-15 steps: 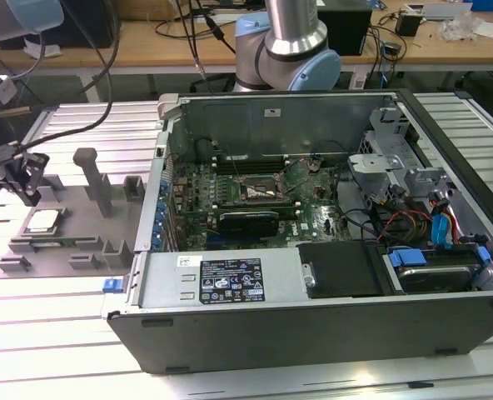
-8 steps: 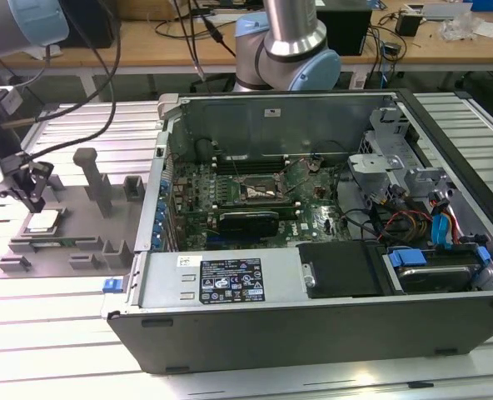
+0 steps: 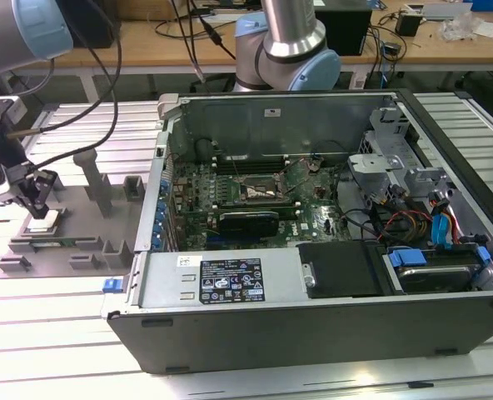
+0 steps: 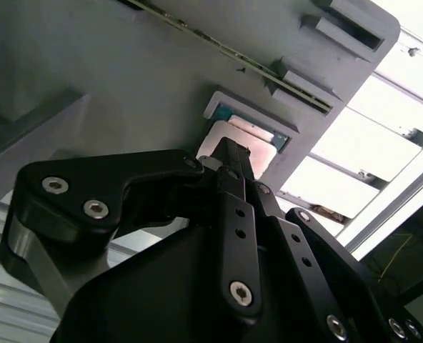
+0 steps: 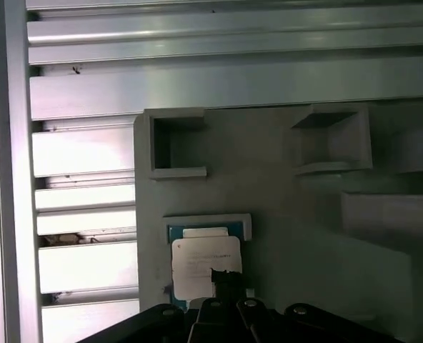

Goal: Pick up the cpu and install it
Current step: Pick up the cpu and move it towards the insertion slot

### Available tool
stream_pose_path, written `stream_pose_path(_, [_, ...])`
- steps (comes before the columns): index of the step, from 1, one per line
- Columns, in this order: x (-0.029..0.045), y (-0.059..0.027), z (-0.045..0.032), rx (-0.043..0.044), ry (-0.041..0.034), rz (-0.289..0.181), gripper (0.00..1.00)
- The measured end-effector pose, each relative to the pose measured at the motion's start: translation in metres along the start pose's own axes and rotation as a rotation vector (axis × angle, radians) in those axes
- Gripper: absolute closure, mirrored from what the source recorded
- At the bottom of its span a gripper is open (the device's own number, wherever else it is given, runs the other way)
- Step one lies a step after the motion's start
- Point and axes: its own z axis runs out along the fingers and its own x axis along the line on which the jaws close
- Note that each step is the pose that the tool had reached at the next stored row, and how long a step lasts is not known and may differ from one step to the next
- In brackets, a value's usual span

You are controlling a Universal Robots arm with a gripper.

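the gripper (image 3: 38, 202) hangs right over the cpu (image 3: 43, 222), at the grey tray's (image 3: 78, 223) edge toward the exterior view's left; it is shut on nothing.

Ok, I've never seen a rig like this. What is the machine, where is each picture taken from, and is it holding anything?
It is one robot arm with a gripper at its end. The exterior view comes from a camera off the arm. Both wrist views come from cameras riding on the arm near the gripper. An open computer case stands on a slatted metal table. On the exterior view's left lies a grey holder tray, and the cpu, a small silver square, sits in it. The gripper hangs right over the cpu; it is shut and holds nothing.
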Motion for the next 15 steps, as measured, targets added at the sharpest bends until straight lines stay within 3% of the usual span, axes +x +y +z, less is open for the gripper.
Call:
stream_pose_path(5, [0.0078, 0.0027, 0.0072, 0.0003, -0.0001, 0.0, 0.89])
stream_pose_path(12, [0.0087, 0.0027, 0.0077, 0.0007, -0.0002, 0.0, 0.89])
stream_pose_path(15, [0.0087, 0.0027, 0.0077, 0.0007, -0.0002, 0.0, 0.71])
